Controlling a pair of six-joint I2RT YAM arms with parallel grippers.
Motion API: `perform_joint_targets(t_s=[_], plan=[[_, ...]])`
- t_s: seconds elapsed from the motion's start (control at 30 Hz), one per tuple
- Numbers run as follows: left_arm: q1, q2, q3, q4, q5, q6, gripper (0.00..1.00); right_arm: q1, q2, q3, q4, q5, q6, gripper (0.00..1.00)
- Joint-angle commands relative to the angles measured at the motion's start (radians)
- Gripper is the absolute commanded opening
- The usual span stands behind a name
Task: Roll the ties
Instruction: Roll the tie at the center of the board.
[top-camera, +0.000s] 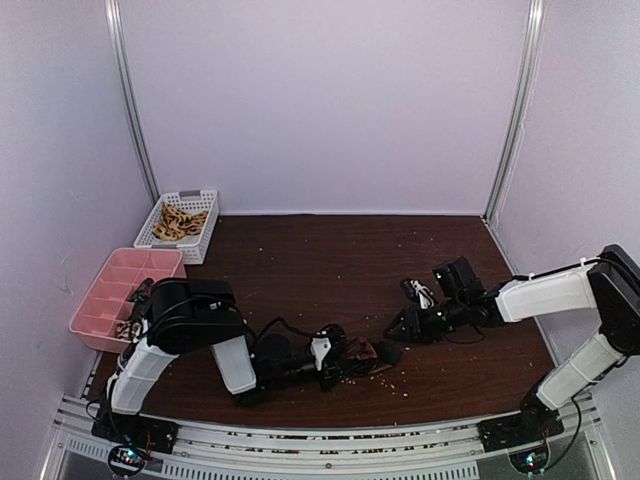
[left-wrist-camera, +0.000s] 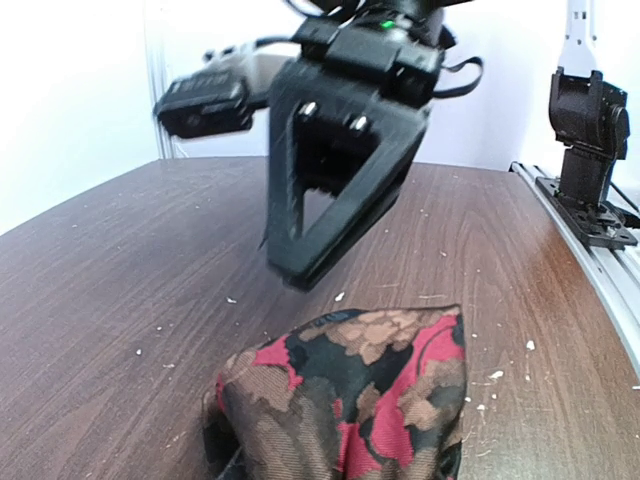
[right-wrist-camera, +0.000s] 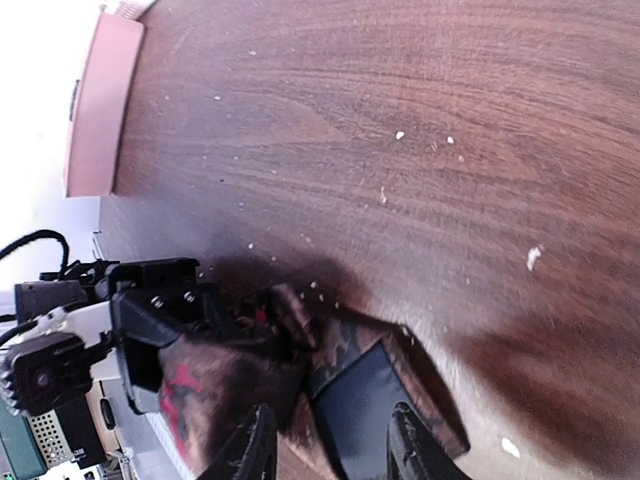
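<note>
My left jaws are drawn in close on the bunched end of the soft necktie (left-wrist-camera: 350, 400) of dark brown, black and red flowered cloth. The grip shows from my right wrist, where cloth spills out from between them. My right jaws stand part open and hold nothing. Their two black fingers (right-wrist-camera: 250, 452) hang over the necktie's dark blue lining (right-wrist-camera: 360, 400), and I cannot tell whether they brush it.

The necktie lies on the near middle of the dark wooden bench (top-camera: 330, 260), between my left jaws and my right jaws. Tiny pale crumbs (left-wrist-camera: 530, 345) are scattered round it. At the far left stands a white slotted plastic basket (top-camera: 205, 235) of tan ties (top-camera: 178, 222). Nearer is a pink plastic compartment tray (top-camera: 140, 252), partly covered by my left arm (top-camera: 165, 330).

From my left wrist the cloth hides my own fingers and runs off the bottom edge, and the right jaws are blurred.
</note>
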Motion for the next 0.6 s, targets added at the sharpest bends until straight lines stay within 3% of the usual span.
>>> perform_joint_targets(t_s=[0.0,0.57], plan=[[0.003,0.067,-0.048,-0.015,0.039,-0.008,0.20,0.002,0.085,0.065,-0.050,-0.001,-0.033,0.38],[0.007,0.078,-0.050,-0.016,0.039,-0.006,0.20,0.111,0.336,0.303,-0.152,-0.028,-0.103,0.38]])
